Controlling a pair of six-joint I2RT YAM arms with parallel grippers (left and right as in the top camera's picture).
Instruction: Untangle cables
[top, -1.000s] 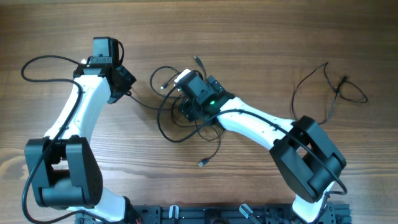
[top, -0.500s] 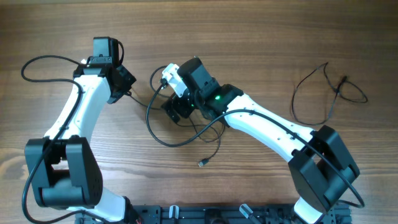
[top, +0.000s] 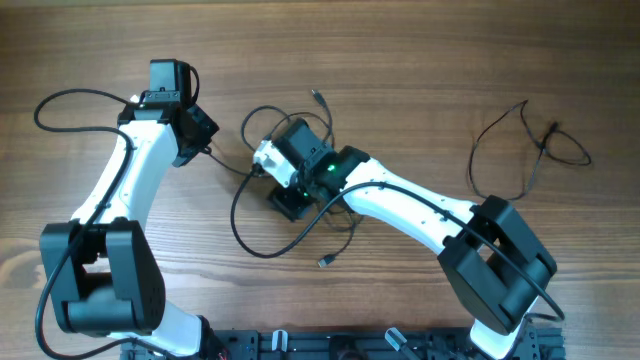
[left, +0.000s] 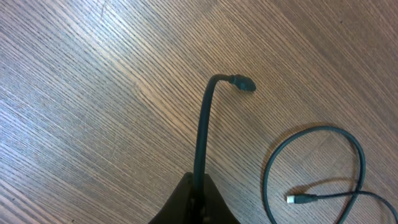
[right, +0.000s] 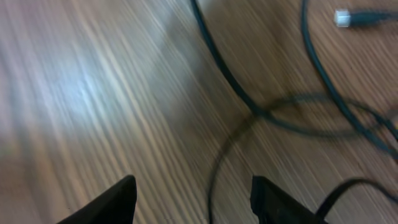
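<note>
My left pincer (left: 194, 200) is clamped shut on one cable (left: 200, 130), and its plug (left: 244, 83) arches just ahead of the pincer. My right pincer (right: 193, 193) stands parted over the tangle (top: 233, 210), gripping nothing. Only the overhead view shows a separate cable (top: 474, 158), well right of the tangle.

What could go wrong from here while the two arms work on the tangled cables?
The left gripper pinches one cable close to its plug; a hard pull might slip it out. The right gripper is open above crossed strands in a blurred view, so it may grab two at once.
</note>
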